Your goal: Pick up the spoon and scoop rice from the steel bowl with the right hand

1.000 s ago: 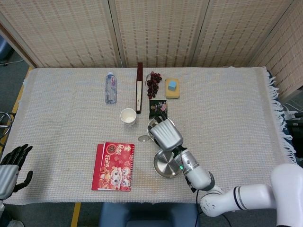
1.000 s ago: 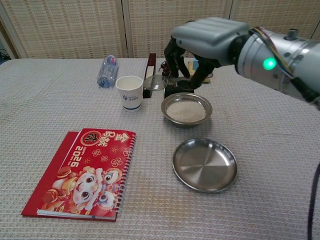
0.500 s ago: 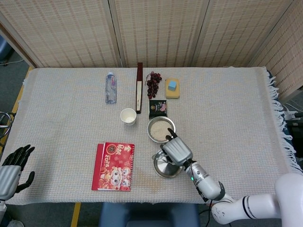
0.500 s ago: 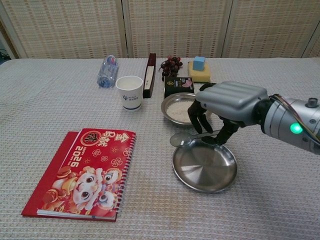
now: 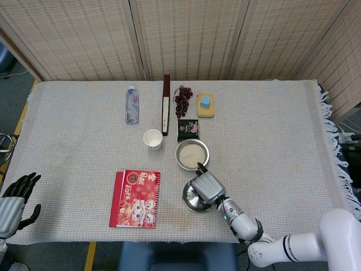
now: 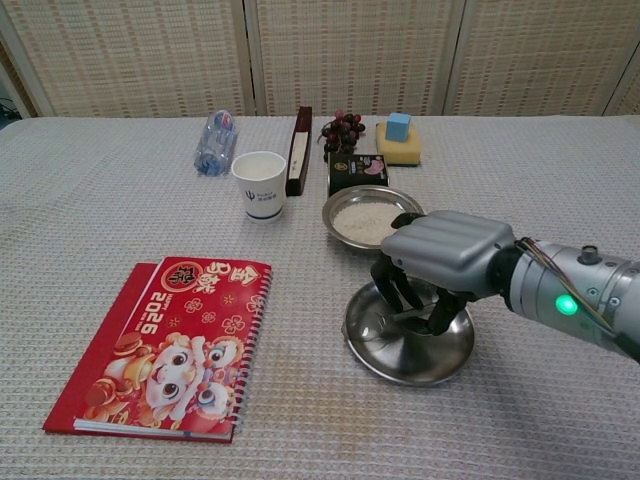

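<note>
The steel bowl [image 6: 372, 216] [image 5: 192, 154] filled with white rice stands mid-table. In front of it lies an empty steel plate [image 6: 400, 362] [image 5: 193, 201]. My right hand [image 6: 440, 257] [image 5: 207, 187] hangs low over the plate's far half, fingers curled downward. It is letting go of the spoon [image 6: 398, 320], of which a thin metal piece shows under the fingers and the bowl to their left, down at the plate. Whether the spoon carries rice I cannot tell. My left hand [image 5: 14, 201] is off the table's front left corner, fingers apart and holding nothing.
A red notebook [image 6: 165, 345] lies front left. A paper cup [image 6: 259, 184], a water bottle [image 6: 215, 142], a long dark case [image 6: 298, 150], a small dark box [image 6: 357, 170], grapes [image 6: 340, 130] and a yellow sponge [image 6: 398, 148] with a blue cube sit behind the bowl.
My right hand has come from above the rice bowl's far side toward the front and down onto the steel plate, bringing the spoon. The left hand has barely moved.
</note>
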Robot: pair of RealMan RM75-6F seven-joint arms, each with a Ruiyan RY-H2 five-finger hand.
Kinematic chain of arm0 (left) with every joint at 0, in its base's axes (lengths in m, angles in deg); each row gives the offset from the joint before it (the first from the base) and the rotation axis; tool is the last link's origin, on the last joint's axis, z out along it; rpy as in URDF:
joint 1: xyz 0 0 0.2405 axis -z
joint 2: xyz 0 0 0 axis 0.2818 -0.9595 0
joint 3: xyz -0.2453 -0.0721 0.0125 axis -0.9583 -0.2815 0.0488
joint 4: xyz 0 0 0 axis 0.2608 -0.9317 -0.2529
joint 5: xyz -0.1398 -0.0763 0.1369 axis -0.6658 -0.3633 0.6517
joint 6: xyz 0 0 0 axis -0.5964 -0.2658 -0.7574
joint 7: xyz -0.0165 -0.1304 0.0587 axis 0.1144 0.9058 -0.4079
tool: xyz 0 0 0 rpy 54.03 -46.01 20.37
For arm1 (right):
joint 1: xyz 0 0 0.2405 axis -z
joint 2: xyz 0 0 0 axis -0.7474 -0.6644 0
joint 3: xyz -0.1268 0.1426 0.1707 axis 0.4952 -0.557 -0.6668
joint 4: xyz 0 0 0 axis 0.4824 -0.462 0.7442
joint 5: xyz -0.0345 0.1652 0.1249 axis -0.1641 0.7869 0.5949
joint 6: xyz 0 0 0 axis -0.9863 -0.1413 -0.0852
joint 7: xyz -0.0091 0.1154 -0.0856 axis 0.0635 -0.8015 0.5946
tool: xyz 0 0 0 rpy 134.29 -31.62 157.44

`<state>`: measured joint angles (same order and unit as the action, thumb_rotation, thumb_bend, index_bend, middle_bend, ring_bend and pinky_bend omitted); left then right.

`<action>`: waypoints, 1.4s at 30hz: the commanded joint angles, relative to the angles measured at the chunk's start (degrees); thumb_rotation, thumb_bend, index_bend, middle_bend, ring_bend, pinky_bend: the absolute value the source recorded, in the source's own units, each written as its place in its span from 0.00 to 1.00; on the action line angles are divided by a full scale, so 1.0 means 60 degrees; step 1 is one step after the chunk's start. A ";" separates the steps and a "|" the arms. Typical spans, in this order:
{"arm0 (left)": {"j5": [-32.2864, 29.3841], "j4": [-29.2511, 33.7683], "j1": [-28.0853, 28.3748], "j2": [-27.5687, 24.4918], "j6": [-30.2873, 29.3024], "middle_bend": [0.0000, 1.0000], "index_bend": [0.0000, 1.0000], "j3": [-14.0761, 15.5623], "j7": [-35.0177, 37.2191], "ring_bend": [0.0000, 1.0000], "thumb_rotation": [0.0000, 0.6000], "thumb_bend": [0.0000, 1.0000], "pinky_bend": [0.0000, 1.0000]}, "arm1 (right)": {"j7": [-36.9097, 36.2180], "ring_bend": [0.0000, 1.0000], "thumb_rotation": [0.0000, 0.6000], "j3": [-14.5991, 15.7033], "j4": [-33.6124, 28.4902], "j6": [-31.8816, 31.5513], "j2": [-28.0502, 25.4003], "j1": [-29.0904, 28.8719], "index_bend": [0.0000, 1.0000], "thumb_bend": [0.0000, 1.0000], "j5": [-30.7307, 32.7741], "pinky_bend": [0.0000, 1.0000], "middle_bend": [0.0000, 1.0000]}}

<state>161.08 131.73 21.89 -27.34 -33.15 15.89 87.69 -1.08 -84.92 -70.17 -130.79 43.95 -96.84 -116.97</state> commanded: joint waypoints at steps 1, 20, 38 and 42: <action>0.0015 0.0001 -0.0011 -0.0005 -0.0008 0.00 0.00 0.0017 -0.0003 0.00 1.00 0.48 0.13 | 0.0219 0.17 1.00 0.0026 -0.0060 0.0102 -0.0034 -0.0026 0.42 0.32 0.0126 0.01 0.51; 0.0055 -0.0040 -0.0020 0.0017 -0.0090 0.00 0.00 -0.0007 0.0038 0.00 1.00 0.48 0.13 | 0.0127 0.07 1.00 0.0194 -0.1693 -0.2958 -0.1413 0.1385 0.16 0.32 -0.1619 0.00 0.31; 0.0146 -0.0436 -0.0173 0.0407 -0.0795 0.00 0.00 -0.0268 -0.0031 0.00 1.00 0.48 0.13 | -0.3058 0.00 1.00 0.1320 -0.0959 -0.8014 -0.3452 0.6379 0.04 0.26 -0.3634 0.00 0.04; 0.0234 -0.0369 -0.0185 0.0491 -0.0866 0.00 0.00 -0.0252 -0.0286 0.00 1.00 0.48 0.13 | -0.3091 0.00 1.00 0.1082 -0.0879 -0.7859 -0.3548 0.6528 0.03 0.25 -0.3814 0.00 0.03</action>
